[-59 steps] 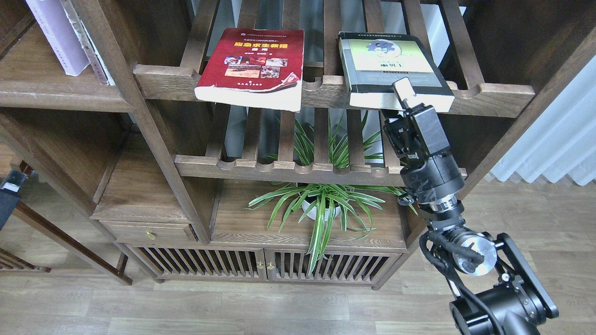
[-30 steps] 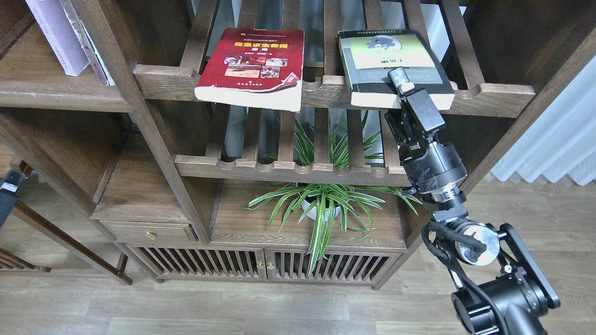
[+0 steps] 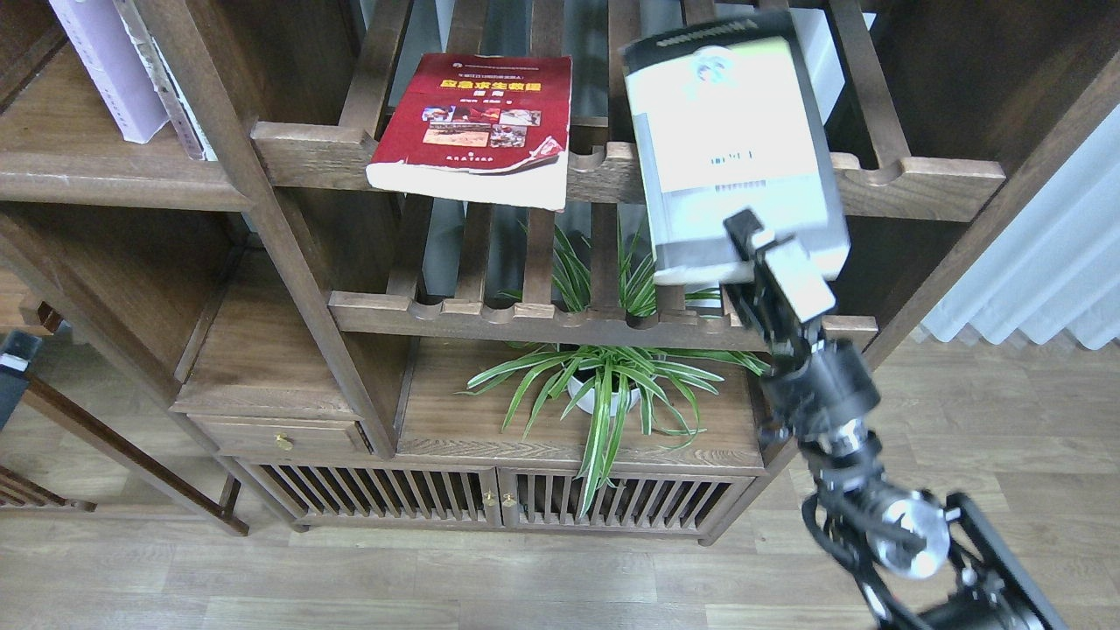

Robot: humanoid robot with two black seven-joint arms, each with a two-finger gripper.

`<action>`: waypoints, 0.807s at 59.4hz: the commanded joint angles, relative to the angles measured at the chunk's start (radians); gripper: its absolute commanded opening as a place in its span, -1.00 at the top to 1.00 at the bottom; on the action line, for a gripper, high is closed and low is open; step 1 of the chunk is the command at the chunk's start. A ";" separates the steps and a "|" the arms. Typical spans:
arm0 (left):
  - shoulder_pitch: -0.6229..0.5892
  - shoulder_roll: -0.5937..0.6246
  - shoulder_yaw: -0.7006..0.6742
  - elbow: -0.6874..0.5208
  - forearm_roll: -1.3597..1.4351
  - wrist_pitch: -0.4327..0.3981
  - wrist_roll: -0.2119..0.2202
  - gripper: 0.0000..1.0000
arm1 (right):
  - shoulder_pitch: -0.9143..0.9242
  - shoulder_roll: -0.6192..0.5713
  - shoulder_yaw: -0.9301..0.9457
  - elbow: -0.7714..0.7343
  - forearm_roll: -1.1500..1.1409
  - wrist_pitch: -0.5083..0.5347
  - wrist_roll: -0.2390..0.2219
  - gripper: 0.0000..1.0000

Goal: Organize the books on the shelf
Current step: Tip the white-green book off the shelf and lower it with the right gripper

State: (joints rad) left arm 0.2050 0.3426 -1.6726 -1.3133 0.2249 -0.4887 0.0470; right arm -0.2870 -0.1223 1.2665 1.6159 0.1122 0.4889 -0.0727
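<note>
My right gripper point(image 3: 745, 243) is shut on the near edge of the thick yellow-green, grey and black book point(image 3: 731, 149) and holds it at the upper slatted rack, tilted toward me and blurred. The thick dark red book point(image 3: 477, 114) lies flat on that rack point(image 3: 919, 179), overhanging its front rail. The thin pale lavender-white book point(image 3: 105, 70) leans upright on the solid dark brown shelf point(image 3: 96, 179) at the top left. A small dark part of my left arm point(image 3: 12, 367) shows at the left edge; its fingers cannot be made out.
A worn white-spined book point(image 3: 162, 87) stands beside the lavender one. A lower slatted rack point(image 3: 525, 319) sits under the upper one. A potted spider plant point(image 3: 604, 385) stands on the cabinet top below. A wooden upright point(image 3: 262, 227) separates shelf and racks.
My right gripper closed on the yellow-green book's near edge and pulled it down and toward me. The red book has not moved.
</note>
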 commanded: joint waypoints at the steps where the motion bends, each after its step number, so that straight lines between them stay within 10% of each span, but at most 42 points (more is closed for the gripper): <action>1: 0.011 -0.001 0.059 0.000 -0.042 0.000 -0.001 -0.98 | -0.090 -0.005 -0.030 -0.001 0.000 0.000 -0.001 0.98; 15: 0.028 -0.013 0.211 0.000 -0.114 0.000 -0.010 -0.98 | -0.162 -0.019 -0.065 -0.008 -0.003 0.000 -0.025 0.98; 23: 0.025 -0.021 0.381 0.000 -0.212 0.000 -0.012 -0.98 | -0.146 -0.023 -0.119 -0.068 -0.016 0.000 -0.130 0.97; 48: 0.010 -0.090 0.652 -0.033 -0.361 0.000 -0.021 -0.98 | -0.005 0.050 -0.200 -0.359 -0.054 0.000 -0.243 0.97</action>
State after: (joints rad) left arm 0.2195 0.2698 -1.0771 -1.3339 -0.1228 -0.4887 0.0309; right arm -0.3290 -0.0949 1.0736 1.3471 0.0735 0.4886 -0.2895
